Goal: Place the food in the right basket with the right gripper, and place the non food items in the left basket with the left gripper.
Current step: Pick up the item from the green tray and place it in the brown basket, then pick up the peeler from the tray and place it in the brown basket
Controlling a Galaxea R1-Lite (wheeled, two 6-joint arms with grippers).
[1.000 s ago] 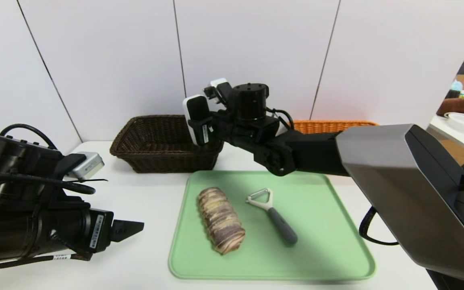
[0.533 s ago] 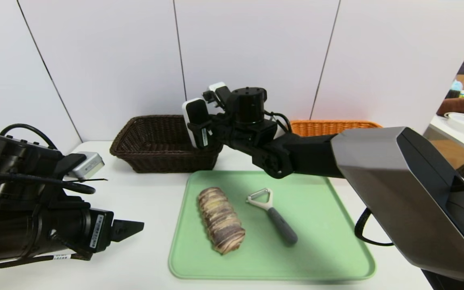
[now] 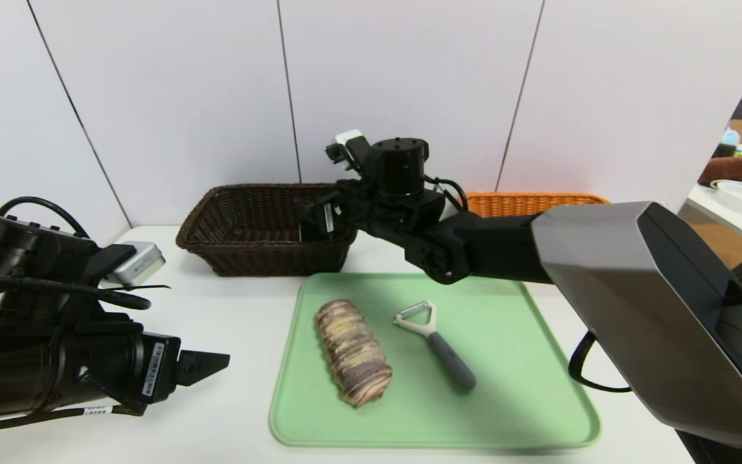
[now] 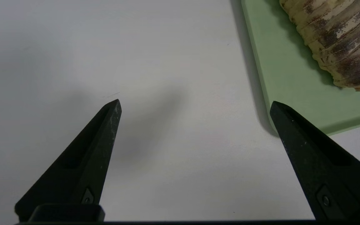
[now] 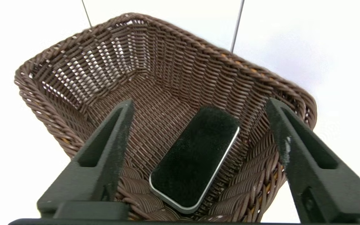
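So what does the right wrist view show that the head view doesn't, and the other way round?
Only the right wrist view shows the brush lying inside the dark basket. Only the head view shows the tray, roll, peeler, orange basket and left gripper. Both show the dark basket and the open right gripper over it.

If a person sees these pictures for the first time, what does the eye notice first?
First, the right gripper reaching across, open over the dark brown basket, where the black-topped brush lies inside. Next, the green tray in front, holding the marbled loaf and the peeler side by side.
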